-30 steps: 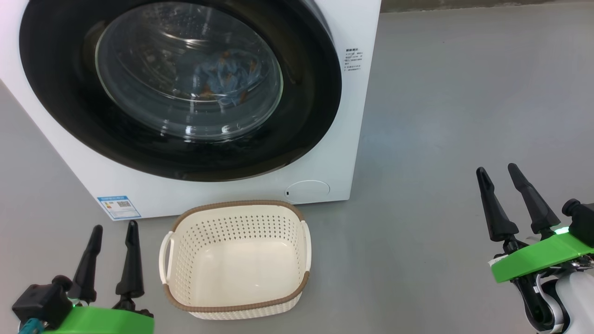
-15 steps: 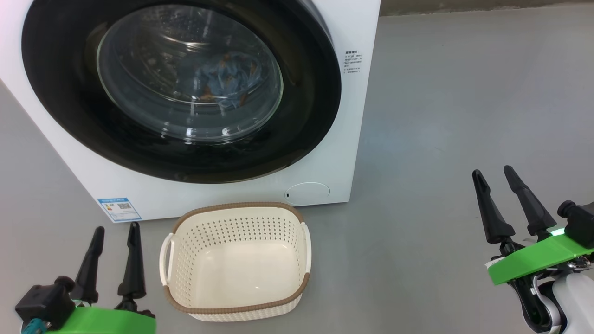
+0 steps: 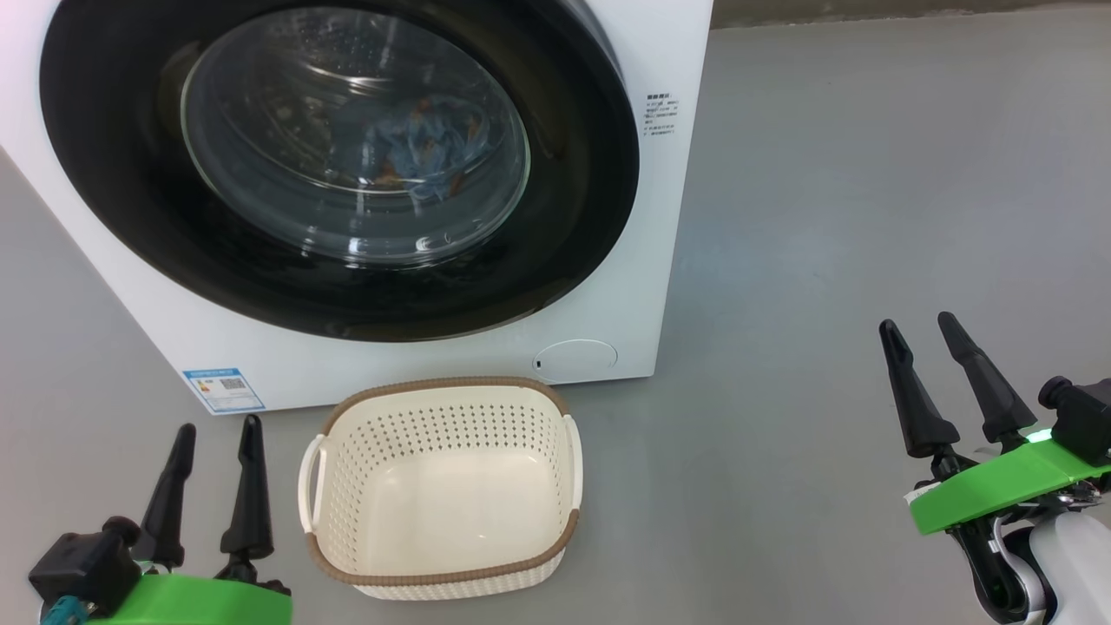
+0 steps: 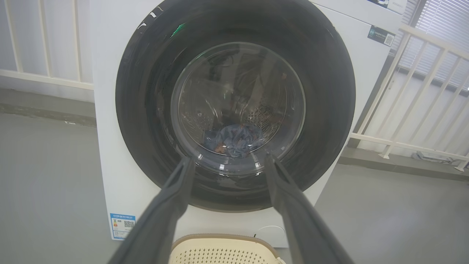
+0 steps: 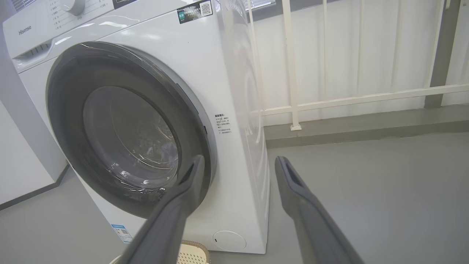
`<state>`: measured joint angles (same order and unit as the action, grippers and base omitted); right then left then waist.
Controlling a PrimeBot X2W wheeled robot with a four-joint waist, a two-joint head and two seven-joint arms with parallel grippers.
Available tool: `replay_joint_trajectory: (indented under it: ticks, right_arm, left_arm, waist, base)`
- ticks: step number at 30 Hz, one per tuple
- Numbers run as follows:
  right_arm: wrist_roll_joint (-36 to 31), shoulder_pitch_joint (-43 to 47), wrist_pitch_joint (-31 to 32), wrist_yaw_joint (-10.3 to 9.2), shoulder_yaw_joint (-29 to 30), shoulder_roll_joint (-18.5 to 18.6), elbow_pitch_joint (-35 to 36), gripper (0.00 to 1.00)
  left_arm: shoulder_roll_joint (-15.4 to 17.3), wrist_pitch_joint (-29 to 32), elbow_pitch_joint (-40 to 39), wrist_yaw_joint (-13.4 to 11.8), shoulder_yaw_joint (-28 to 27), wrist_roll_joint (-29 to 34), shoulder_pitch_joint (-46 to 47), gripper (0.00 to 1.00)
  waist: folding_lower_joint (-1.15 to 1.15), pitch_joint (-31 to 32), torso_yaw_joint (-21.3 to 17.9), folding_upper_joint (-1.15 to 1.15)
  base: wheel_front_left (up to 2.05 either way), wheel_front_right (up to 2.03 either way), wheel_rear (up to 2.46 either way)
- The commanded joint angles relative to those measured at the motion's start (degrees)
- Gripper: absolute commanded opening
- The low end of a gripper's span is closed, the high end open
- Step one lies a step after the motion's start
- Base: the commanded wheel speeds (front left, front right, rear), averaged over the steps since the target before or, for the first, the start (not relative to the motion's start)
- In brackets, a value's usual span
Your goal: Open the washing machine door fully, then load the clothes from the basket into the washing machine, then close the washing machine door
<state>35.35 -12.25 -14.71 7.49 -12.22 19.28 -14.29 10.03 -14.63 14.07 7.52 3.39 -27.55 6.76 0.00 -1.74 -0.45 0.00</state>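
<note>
Left gripper (image 3: 217, 427): jaws spread to full width, nothing between the fingers, nothing touched. Right gripper (image 3: 916, 323): same, jaws fully apart, holding nothing, above bare grey floor (image 3: 868, 174).

Washing machine (image 3: 647, 286) straight ahead of the left jaws, ahead and to the left of the right jaws. Washing machine door (image 3: 573, 217) shut, black rim flush against the white front.

Clothes (image 3: 417, 148): light blue fabric with orange prints, behind the door glass in the drum; in the left wrist view, just above and between the two fingertips. No second garment made out.

Basket (image 3: 443, 577) on the floor just right of the left jaws, well left of the right jaws, close in front of the machine; cream bottom bare.

Writing:
- "Hisense" wordmark (image 5: 25, 30) on the top panel, up and left of the right jaws.
- Black sticker (image 5: 195, 11) with QR code at the upper front corner; text too small to read.
- Block of small print (image 5: 222, 124) beside the door rim; illegible.
- Blue label sticker (image 3: 223, 390) with QR code, just ahead of the left fingertips; print illegible.

Round filter cap (image 3: 575, 357) just beyond the basket.
</note>
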Motion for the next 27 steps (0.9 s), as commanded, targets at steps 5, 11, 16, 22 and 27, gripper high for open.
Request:
replay_joint_trajectory:
  ticks: [5, 11, 16, 22, 27]
  right_arm:
    - [0.1, -0.4, -0.3, 0.0, -0.6, 0.6, 1.2, 1.0]
    - [0.1, -0.5, -0.3, 0.0, -0.4, 0.5, 1.1, 1.0]
    - [0.0, 0.0, 0.0, 0.01, 0.0, -0.4, -0.2, 0.0]
    - [1.2, 1.8, 0.5, 0.01, -0.4, -2.5, -2.2, 0.0]
    - [3.6, 2.0, 1.3, 0.01, 0.3, -3.0, -2.1, 0.0]
  left_arm:
    - [1.1, -0.4, -1.2, 0.0, -2.1, 0.7, 1.6, 1.0]
    - [1.0, -0.4, -1.2, 0.0, -2.1, 0.3, 1.6, 1.0]
    - [-0.1, 0.0, 0.2, 0.0, 0.3, -0.2, 0.0, 0.0]
    - [-1.6, 0.5, 2.1, 0.0, 0.3, -1.5, -1.2, 0.0]
    - [-1.8, 1.4, 2.0, 0.0, -0.1, -4.1, -1.2, 0.0]
  waist:
    - [0.0, -0.3, 0.0, 0.0]
    - [0.0, -0.4, 0.0, 0.0]
    - [0.0, -0.5, 0.1, 0.0]
    - [0.01, -0.5, 0.1, 0.0]
    - [0.07, -0.3, 0.1, 0.0]
  base:
    - [0.0, 0.0, 0.0]
    - [0.0, 0.0, 0.0]
    - [0.0, 0.0, 0.0]
    - [0.0, 0.0, 0.0]
    - [0.0, 0.0, 0.0]
